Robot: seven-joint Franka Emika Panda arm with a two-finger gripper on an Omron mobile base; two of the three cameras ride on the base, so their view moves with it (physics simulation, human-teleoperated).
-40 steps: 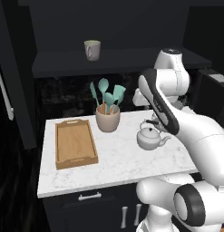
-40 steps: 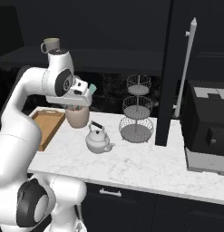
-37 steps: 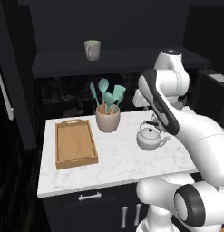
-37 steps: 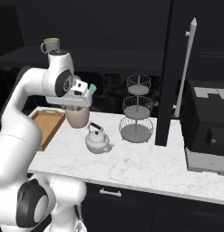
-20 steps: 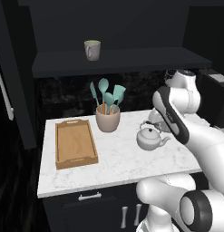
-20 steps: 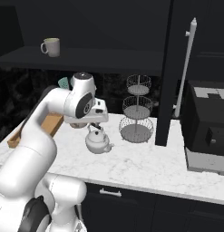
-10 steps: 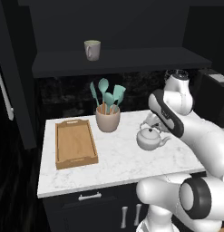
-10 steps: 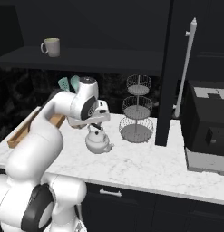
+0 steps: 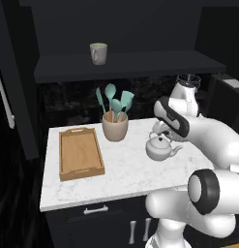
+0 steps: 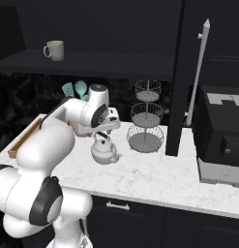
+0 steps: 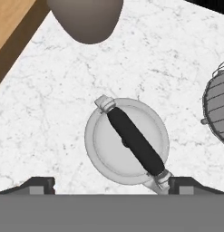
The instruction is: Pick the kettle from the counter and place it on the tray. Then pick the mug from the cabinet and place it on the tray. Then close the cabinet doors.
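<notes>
The pale grey kettle (image 9: 160, 147) (image 10: 105, 151) (image 11: 127, 140) stands upright on the marble counter (image 9: 126, 177), right of the wooden tray (image 9: 81, 153) (image 11: 11, 27). My gripper (image 10: 104, 132) (image 11: 112, 183) hangs open just above the kettle, pointing down. Its fingertips (image 11: 39, 185) stand wide apart on either side of the dark arched handle and touch nothing. The mug (image 9: 98, 53) (image 10: 54, 50) sits on the dark shelf of the cabinet (image 9: 130, 65). Both cabinet doors (image 9: 17, 92) (image 10: 191, 72) stand swung open.
A tan utensil pot (image 9: 114, 127) (image 11: 86, 18) with teal tools stands between tray and kettle. A three-tier wire basket stand (image 10: 146, 118) (image 11: 217, 106) is close on the kettle's right. A dark appliance (image 10: 220, 131) sits at the counter's far right.
The arm has folded down and forward, bringing the hand from up near the utensil pot to just over the kettle. Kettle, tray and mug have not moved.
</notes>
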